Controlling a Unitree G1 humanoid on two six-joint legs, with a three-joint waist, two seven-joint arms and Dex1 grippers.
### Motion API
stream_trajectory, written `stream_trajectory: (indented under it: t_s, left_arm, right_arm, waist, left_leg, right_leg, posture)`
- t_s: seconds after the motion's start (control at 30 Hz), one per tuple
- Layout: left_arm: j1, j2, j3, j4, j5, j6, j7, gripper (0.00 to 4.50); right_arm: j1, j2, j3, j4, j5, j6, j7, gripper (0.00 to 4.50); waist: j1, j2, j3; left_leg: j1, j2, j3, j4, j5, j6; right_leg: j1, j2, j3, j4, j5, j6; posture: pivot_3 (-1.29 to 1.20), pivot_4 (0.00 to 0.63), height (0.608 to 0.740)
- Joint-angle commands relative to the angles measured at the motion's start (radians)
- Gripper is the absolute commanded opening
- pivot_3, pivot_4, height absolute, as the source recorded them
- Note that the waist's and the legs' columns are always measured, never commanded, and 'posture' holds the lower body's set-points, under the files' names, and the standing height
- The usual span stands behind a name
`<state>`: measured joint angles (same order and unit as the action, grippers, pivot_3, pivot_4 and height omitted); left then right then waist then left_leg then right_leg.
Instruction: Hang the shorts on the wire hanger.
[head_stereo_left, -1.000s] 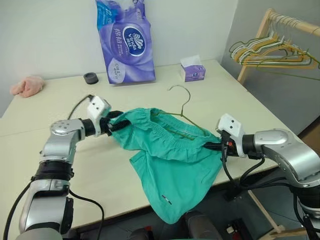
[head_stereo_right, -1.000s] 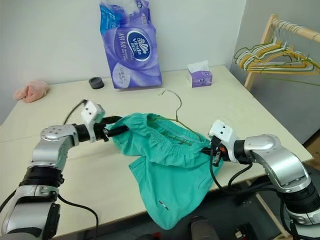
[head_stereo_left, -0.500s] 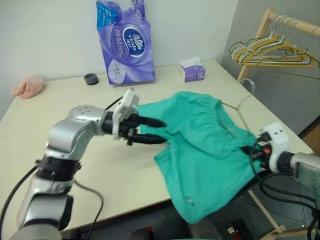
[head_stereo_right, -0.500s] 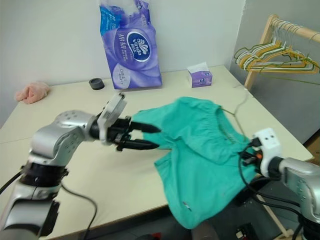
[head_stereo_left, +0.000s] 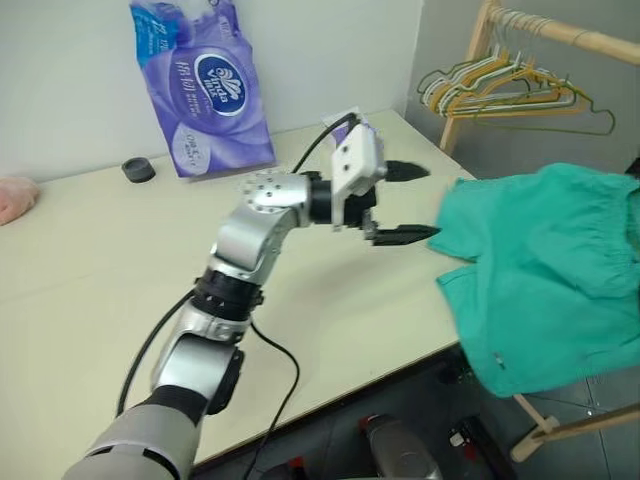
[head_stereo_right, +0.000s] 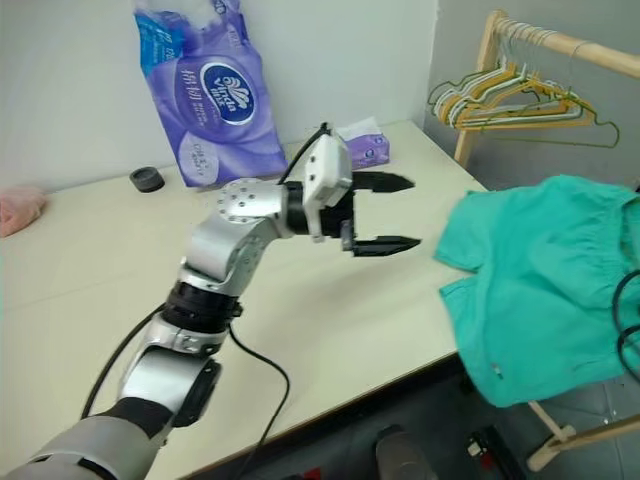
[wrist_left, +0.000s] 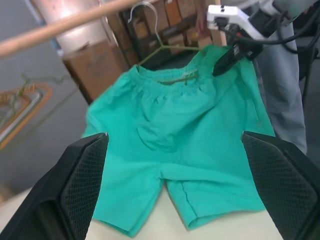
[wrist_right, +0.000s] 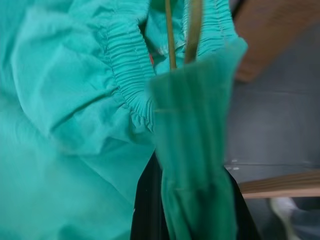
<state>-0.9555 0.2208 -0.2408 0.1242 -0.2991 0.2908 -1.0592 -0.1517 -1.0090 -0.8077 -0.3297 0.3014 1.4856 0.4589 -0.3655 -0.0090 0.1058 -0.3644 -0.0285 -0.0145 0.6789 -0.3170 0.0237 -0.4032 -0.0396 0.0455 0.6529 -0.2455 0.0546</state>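
The left arm stretches across the body toward the robot's right, wrist level. The left gripper (head_stereo_left: 402, 202) points sideways with its two black fingers (wrist_left: 80, 185) spread wide, holding nothing. The right gripper (wrist_left: 231, 56) is clamped shut on teal fabric.

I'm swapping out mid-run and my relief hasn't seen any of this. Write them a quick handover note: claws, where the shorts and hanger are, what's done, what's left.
Left claw: open, empty, over the table, pointing toward the shorts.
Right claw: shut on the shorts' waistband and the hanger wire.
Shorts: hanging in the air past the table's right edge, below the rack; one corner reaches the table edge.
Hanger: its wire runs through the waistband, hook up.
Done: shorts appear to be on the hanger, lifted off the table.
Left: check the shorts sit evenly; probably hook the hanger on the rack, then release.
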Motion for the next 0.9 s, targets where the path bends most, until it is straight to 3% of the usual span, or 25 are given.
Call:
stream_trajectory:
  t_s: [0.03,0.27,0.6,0.77,0.9]
  left_arm:
    - [-0.049,-0.057,-0.004,0.024,0.046,-0.013,0.097,4.48]
    - [-0.14,-0.188,0.005,0.105,0.073,-0.005,0.215,4.48]
    - [-0.218,-0.223,0.019,0.173,0.071,-0.041,0.226,4.48]
    - [-0.219,-0.241,0.011,0.176,0.065,-0.045,0.222,4.48]
    - [-0.213,-0.257,0.009,0.148,0.001,0.029,0.157,4.48]
  right_arm:
    - [-0.099,-0.08,0.027,0.128,-0.038,-0.095,-0.035,0.0]
    - [-0.378,-0.177,0.196,0.482,-0.067,-0.263,-0.078,0.0]
    - [-0.753,-0.213,0.473,0.976,-0.118,-0.37,-0.05,0.0]
    - [-0.86,-0.209,0.541,1.147,-0.147,-0.393,-0.034,0.0]
    - [-0.875,-0.192,0.536,1.153,-0.129,-0.352,-0.027,0.0]
  waist:
    - [-0.018,0.0,0.002]
    - [-0.054,0.004,0.014]
    - [-0.054,0.014,0.036]
    - [-0.053,0.014,0.041]
    - [-0.05,0.013,0.042]
  left_leg:
    - [0.0,0.0,0.0,0.0,-0.001,0.001]
    - [0.0,0.0,0.002,-0.002,-0.002,0.003]
    - [0.002,0.0,0.007,-0.002,-0.003,0.005]
    - [0.004,0.0,0.015,-0.003,-0.003,0.005]
    - [0.003,0.0,0.018,-0.003,-0.003,0.004]
  right_leg:
    - [0.001,0.0,0.0,-0.001,0.0,0.0]
    - [0.001,0.0,0.002,-0.004,0.0,0.001]
    - [0.002,0.0,0.007,-0.005,0.0,0.004]
    - [0.001,0.0,0.018,-0.005,0.001,0.007]
    - [0.0,0.0,0.021,-0.007,0.003,0.011]
  posture:
    - [-0.5,0.136,0.74]
    - [-0.46,0.14,0.74]
    - [-0.44,0.152,0.74]
    - [-0.43,0.153,0.74]
    - [-0.43,0.151,0.74]
